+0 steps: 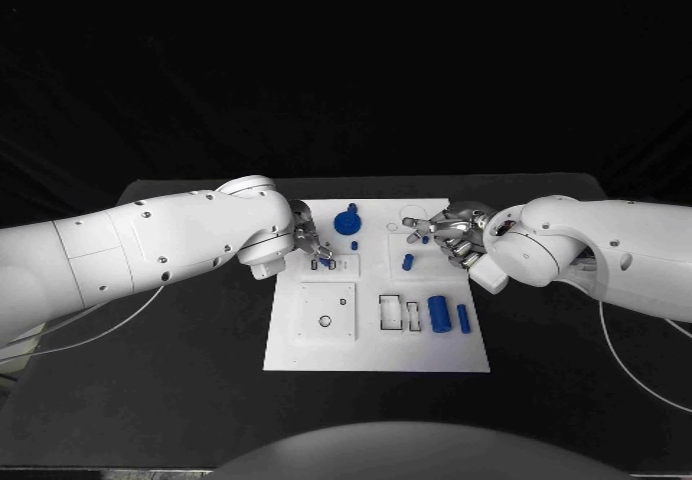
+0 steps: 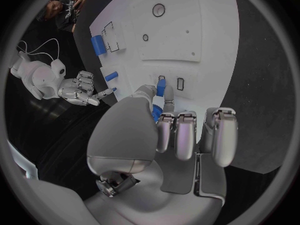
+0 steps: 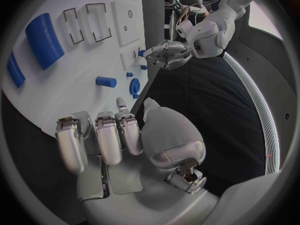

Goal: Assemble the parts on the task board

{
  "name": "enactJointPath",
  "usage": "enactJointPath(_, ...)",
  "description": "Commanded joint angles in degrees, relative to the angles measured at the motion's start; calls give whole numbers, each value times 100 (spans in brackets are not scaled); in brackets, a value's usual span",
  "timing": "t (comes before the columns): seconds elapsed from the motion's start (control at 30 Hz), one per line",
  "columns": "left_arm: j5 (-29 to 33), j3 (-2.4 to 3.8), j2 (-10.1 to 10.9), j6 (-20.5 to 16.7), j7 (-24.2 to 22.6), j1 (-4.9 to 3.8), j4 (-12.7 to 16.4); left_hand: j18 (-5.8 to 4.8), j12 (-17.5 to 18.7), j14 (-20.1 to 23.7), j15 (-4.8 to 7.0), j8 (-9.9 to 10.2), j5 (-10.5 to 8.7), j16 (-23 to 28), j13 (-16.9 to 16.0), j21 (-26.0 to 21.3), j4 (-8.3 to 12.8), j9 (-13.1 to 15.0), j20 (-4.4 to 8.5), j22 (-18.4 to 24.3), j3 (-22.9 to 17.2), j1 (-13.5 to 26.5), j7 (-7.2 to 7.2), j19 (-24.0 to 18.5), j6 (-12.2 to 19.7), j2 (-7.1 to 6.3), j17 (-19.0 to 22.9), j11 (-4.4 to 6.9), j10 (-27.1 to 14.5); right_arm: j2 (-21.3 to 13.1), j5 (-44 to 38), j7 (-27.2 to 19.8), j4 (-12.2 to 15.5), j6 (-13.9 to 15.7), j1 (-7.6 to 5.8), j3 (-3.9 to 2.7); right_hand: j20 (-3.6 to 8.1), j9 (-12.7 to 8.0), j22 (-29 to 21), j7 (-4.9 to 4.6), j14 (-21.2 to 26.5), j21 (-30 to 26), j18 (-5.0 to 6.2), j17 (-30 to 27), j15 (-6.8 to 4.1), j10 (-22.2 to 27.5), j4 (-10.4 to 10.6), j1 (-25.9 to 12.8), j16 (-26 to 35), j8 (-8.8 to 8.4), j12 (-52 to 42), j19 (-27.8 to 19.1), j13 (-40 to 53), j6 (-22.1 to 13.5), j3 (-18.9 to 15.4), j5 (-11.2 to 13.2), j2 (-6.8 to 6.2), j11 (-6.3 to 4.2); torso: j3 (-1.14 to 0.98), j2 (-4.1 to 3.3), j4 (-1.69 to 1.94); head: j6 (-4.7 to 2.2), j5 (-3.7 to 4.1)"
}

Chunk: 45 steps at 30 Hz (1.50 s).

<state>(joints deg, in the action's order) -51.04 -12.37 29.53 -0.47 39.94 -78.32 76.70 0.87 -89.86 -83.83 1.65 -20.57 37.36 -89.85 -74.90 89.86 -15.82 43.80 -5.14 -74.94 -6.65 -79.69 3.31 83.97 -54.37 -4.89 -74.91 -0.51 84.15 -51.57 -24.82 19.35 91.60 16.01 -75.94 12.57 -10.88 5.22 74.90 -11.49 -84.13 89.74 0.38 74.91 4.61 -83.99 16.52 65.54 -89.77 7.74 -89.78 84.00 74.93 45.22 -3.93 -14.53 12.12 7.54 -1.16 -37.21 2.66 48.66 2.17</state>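
Centrally, the task board (image 1: 378,355): a flat white rectangular plate lying in the middle of the black table (image 1: 173,400), matte, with outlined rectangular slots and small round holes. No writing or brand mark can be read on it.

Parts on the board, all smooth blue pieces:
- gear-shaped part (image 1: 348,221) near the far edge, between the two hands;
- short peg (image 1: 407,262) on the board's right half, just beside the right hand;
- thick cylinder (image 1: 438,313) lying beside the outlined slots toward the near right;
- slim bar (image 1: 464,318) just right of the cylinder, close to the board's right edge.

Left hand (image 1: 310,247): silver, over the board's far left portion. In the left wrist view it pinches a small blue pin (image 2: 160,89) between thumb and a finger, the pin's tip at a pair of small rectangular slots; the other fingers are curled in.

Right hand (image 1: 447,232): silver, over the board's far right corner, fingers partly curled and apart, nothing in its grasp.

Surroundings: thin white cables (image 1: 87,335) trailing from both white arms across the table.
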Motion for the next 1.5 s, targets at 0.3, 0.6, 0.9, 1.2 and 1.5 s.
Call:
enactJointPath(0.3,-16,-2,-57,36,139,7,-44,-79,-14,-617,35,-14,-56,-15,-1510,-7,0,8,15,-1496,-46,-48,-9,577,-25,21,-1509,42,585,6,-24,-44,4,-58,7,1,-30,5,1510,-53,-587,26,-38,1509,33,-601,4,39,-23,30,-22,600,1507,-52,-43,-8,7,56,-7,-2,-2,8,-6)
enactJointPath(0.6,-8,-5,-106,121,166,15,-62,-76,-14,-617,36,-16,-116,-15,-1510,-17,-21,9,17,-1492,-57,-44,-7,565,-24,53,-1509,41,585,6,-15,-44,1,-65,7,1,-30,5,1510,-53,-587,26,-38,1509,33,-601,4,39,-23,30,-22,600,1507,-52,-43,-8,7,56,-6,-4,1,-19,-27)
enactJointPath(0.9,8,-8,-150,198,179,16,-128,-75,-14,-617,36,-16,-142,-15,-1510,-19,-37,9,18,-1491,-55,-29,-5,563,-23,59,-1509,39,585,7,-10,-46,3,-62,7,1,-30,5,1510,-53,-587,26,-38,1509,33,-601,4,39,-23,30,-22,600,1507,-52,-43,-8,7,56,1,0,-1,3,-10)
enactJointPath(1.2,11,-9,-164,241,185,17,-159,-70,-14,-617,36,-15,-179,-15,-1510,-36,-43,9,18,-1483,-60,-28,-7,543,-19,72,-1509,40,585,15,-10,-47,2,-61,7,1,-30,5,1510,-53,-587,26,-38,1509,33,-601,4,39,-23,30,-22,600,1507,-52,-43,-8,7,56,-2,-2,3,21,-1)
enactJointPath(1.5,11,-10,-176,186,167,17,-165,-70,-14,-617,36,-13,-196,-15,-1510,-36,-43,9,18,-1483,-63,-30,-7,542,-14,76,-1509,41,585,20,-10,-45,4,-60,7,1,-30,5,1510,-53,-587,26,-38,1509,33,-601,4,39,-23,30,-22,600,1507,-52,-43,-8,7,56,-1,-2,-3,24,-1)
